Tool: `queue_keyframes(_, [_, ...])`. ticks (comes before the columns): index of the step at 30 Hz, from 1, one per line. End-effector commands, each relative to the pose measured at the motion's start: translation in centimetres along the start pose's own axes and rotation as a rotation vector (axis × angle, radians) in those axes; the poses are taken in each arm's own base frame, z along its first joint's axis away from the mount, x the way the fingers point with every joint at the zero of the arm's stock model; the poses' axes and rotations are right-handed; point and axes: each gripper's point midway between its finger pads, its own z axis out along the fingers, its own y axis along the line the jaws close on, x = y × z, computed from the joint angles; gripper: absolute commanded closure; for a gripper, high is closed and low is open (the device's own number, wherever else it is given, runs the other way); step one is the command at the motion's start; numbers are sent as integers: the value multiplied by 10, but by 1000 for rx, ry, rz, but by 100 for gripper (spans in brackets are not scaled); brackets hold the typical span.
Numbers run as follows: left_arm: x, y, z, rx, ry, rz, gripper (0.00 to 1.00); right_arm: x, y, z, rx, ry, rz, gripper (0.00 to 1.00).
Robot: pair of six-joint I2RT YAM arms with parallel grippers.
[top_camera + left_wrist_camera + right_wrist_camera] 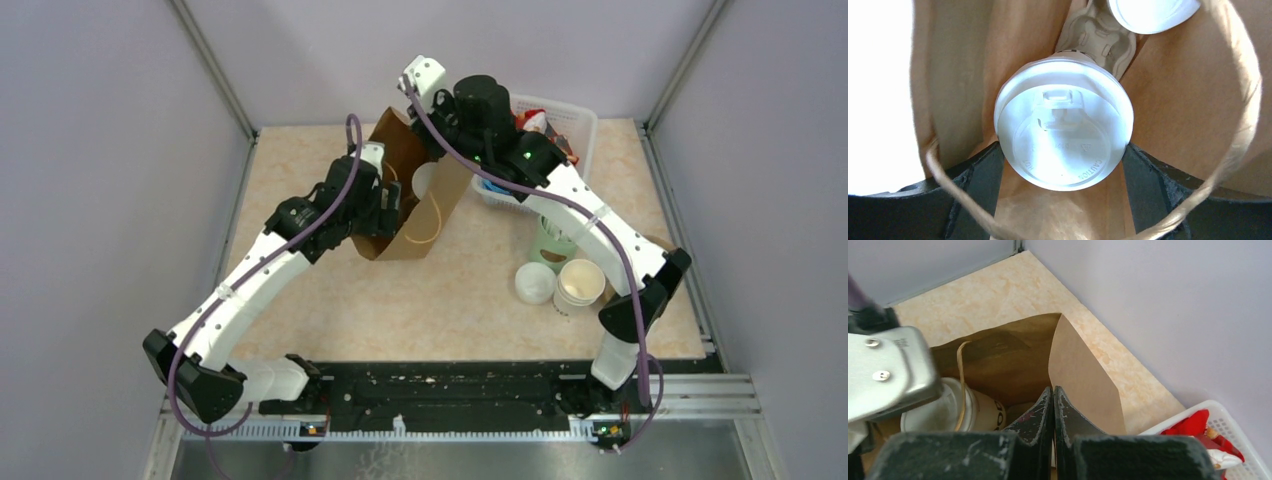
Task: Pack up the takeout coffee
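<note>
Brown paper bag (445, 210) is enclosing the takeout coffee (1064, 122), lidded and sitting deep inside beside a pulp carrier (1098, 35), with the left gripper (1062, 152) grasping it by both sides and the right gripper (1053, 400) clenching shut at the bag's rim. The twine handle (1243, 100) is looping around the left fingers (980, 180) and could snag, tipping cup or bag. The lid is hiding the cup's base, and whether the right claw is pinching paper is unclear.

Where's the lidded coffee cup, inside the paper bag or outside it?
Inside: brown walls of the paper bag surround the coffee cup, lid on.
</note>
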Motion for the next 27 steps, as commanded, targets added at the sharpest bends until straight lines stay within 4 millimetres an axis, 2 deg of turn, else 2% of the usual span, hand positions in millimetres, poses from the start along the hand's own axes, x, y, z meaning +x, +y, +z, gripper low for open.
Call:
queue_keyframes(1, [-24, -7, 1, 34, -93, -6, 53, -15, -12, -17, -22, -60, 98, 100])
queue_keyframes(5, [-26, -19, 7, 93, -119, -1, 53, 0, -13, -15, -31, -28, 123, 100])
queue_keyframes(9, [-24, -22, 18, 101, -135, 20, 52, 6, -24, -16, -23, -30, 170, 100])
queue_keyframes(22, [-18, -31, 54, 93, -66, 71, 52, 0, -29, -14, -45, -25, 173, 100])
queue_keyframes(27, [-28, -30, 58, 73, -67, 81, 54, 6, -37, -12, -60, -12, 242, 100])
